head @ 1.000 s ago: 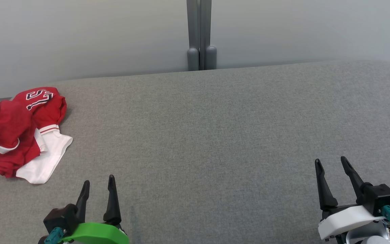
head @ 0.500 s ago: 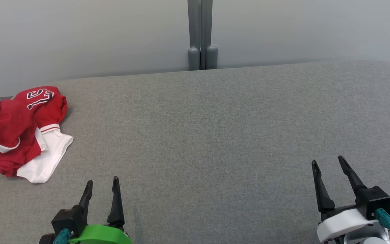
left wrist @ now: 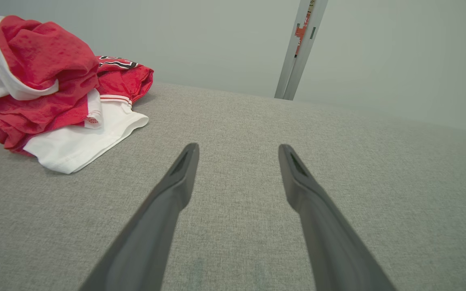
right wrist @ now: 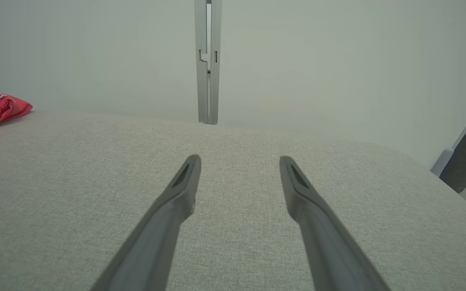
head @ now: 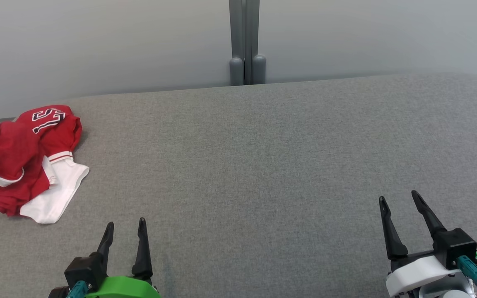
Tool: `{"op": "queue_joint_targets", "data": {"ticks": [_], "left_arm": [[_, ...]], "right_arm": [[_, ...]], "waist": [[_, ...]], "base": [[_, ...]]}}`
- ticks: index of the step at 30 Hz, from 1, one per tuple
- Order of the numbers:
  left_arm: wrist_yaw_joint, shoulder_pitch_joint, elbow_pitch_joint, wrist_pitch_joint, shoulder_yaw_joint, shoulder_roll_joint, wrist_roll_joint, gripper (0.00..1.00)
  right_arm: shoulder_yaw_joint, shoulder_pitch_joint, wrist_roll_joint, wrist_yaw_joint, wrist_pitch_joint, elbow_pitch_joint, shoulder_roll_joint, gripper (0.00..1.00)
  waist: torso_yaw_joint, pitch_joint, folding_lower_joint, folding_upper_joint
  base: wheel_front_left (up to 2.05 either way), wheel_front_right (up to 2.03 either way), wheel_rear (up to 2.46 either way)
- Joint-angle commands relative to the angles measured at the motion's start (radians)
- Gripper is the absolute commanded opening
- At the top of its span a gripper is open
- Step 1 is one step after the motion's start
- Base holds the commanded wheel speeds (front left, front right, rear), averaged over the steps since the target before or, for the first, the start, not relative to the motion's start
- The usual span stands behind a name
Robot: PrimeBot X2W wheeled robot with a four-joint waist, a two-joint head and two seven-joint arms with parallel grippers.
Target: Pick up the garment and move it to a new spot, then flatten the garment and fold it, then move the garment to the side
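The desk [head: 263,165], covered in grey woven fabric, carried a single article: a red and white jersey [head: 19,161], crumpled in a heap at the far left edge. A white panel of it lay flat on the fabric on the near side, and dark block lettering showed on the far fold. The left tool [head: 125,223] hung at the near edge, fingers spread and holding nothing, near the jersey but clear of it. The right tool [head: 398,197] hung at the near right, well apart from the jersey, fingers likewise spread and empty. Both pointed toward the pale wall [head: 97,41], where a grey post [head: 244,41] stood behind the desk's far edge.
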Motion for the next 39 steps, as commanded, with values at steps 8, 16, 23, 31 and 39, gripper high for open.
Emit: {"op": "queue_joint_targets", "data": {"ticks": [8, 16, 23, 31, 39], "left_arm": [[0.0, -0.001, 0.0, 0.0, -0.002, 0.007, 0.001, 1.0], [0.006, -0.019, -0.011, 0.0, 0.0, 0.007, -0.005, 1.0], [0.011, -0.018, -0.03, 0.0, 0.016, 0.007, -0.008, 1.0], [0.011, -0.004, -0.033, 0.0, 0.03, 0.006, -0.009, 1.0], [0.019, 0.01, -0.048, 0.0, 0.048, 0.006, -0.015, 1.0]], "right_arm": [[-0.019, 0.017, 0.01, 0.0, -0.005, -0.008, -0.005, 1.0], [-0.042, 0.014, 0.001, 0.0, -0.004, -0.015, -0.005, 1.0], [-0.023, -0.009, 0.002, 0.0, -0.004, -0.013, -0.004, 1.0], [-0.004, -0.014, 0.004, 0.0, -0.004, -0.015, -0.005, 1.0], [0.013, -0.027, -0.005, 0.0, -0.004, -0.01, -0.005, 1.0]], "waist": [[0.035, 0.007, 0.0, 0.0], [0.205, 0.018, 0.0, 0.0], [0.351, 0.022, 0.0, 0.0], [0.459, 0.022, 0.0, 0.0], [0.49, 0.033, 0.0, 0.0]], "base": [[0.0, 0.0, 0.0], [0.0, 0.0, 0.0], [0.0, 0.0, 0.0], [0.0, 0.0, 0.0], [0.0, 0.0, 0.0]]}}
